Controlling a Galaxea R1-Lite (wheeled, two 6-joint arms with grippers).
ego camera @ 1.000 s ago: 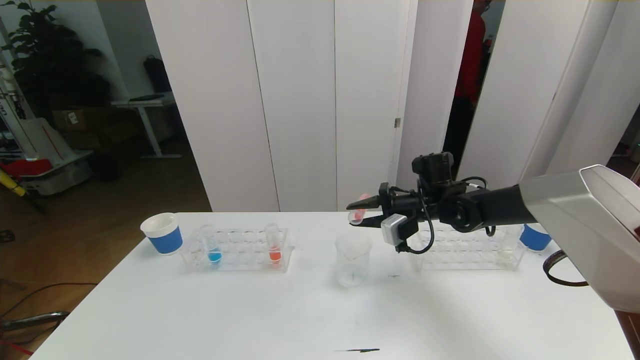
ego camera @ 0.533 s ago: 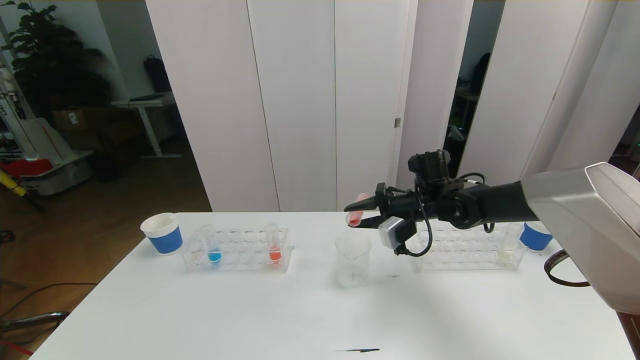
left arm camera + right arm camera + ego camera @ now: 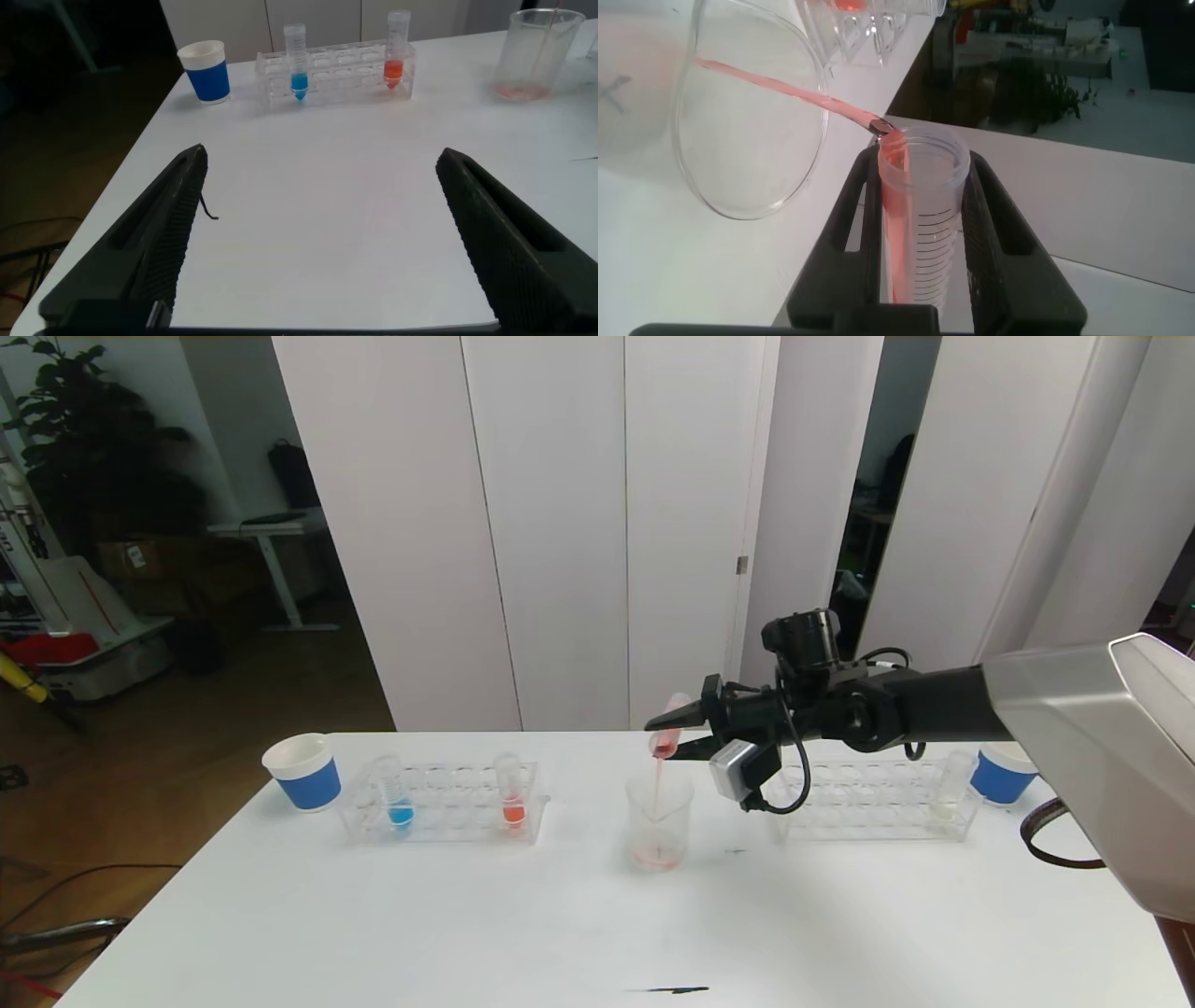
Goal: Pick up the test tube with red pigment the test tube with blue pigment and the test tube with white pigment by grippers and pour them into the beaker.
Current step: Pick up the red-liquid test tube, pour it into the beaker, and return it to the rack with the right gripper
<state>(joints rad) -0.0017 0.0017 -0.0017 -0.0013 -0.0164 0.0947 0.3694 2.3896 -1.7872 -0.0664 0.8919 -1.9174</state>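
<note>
While the right gripper (image 3: 674, 735) holds the red tube (image 3: 667, 737) clamped across its body and tipped mouth-down above the beaker (image 3: 659, 821), a thin red stream runs from the lip into the glass and pools at the bottom. Small, clear and smooth-walled, the tube looks light and stiff but likely slippery and breakable, so a firm hold on the barrel below the rim, as shown in the right wrist view (image 3: 920, 233), seems the sensible place; squeezing harder risks cracking it, and a looser grip could let it slide while inverted. On the table's left side, the left rack (image 3: 439, 803) carries the blue tube (image 3: 396, 793) and another orange-red tube (image 3: 510, 791), both upright; the white tube (image 3: 948, 791) stands in the right rack (image 3: 868, 803), near a paper cup (image 3: 1001, 773). Those would best be taken by their upper barrel, above the liquid. Low over the near table, the left gripper (image 3: 318, 233) waits with fingers spread wide, holding nothing.
</note>
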